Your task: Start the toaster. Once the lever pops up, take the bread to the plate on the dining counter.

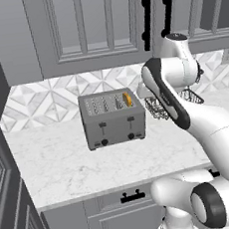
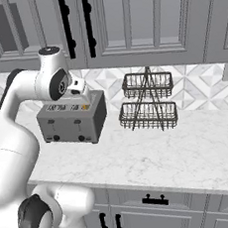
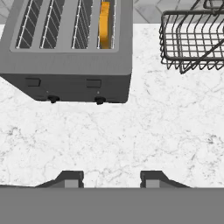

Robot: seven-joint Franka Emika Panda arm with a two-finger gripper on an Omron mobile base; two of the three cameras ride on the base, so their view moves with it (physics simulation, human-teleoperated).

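Boxy grey metal four-slot toaster (image 1: 113,118) sitting on white marble bench (image 1: 91,164), landmark for all below. Orange-crusted pale bread slice (image 3: 104,24) standing in toaster's rightmost slot. Small flat black right lever (image 3: 93,83) appearing near top of its slit, judged not yet pressed: toasting unstarted, carry to plate remaining. End effector (image 3: 113,179) hovering above bench in front of toaster, fingers spread wide, gripping nothing. Black wire two-tier basket (image 2: 147,102) sitting right of toaster. No brand or writing readable.

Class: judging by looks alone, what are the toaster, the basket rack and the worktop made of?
Toaster: seemingly brushed grey metal, matte, boxy panels. Basket rack: dark thin wire, open mesh you see through. Worktop: white marble or a look-alike, faint grey veins, smooth.
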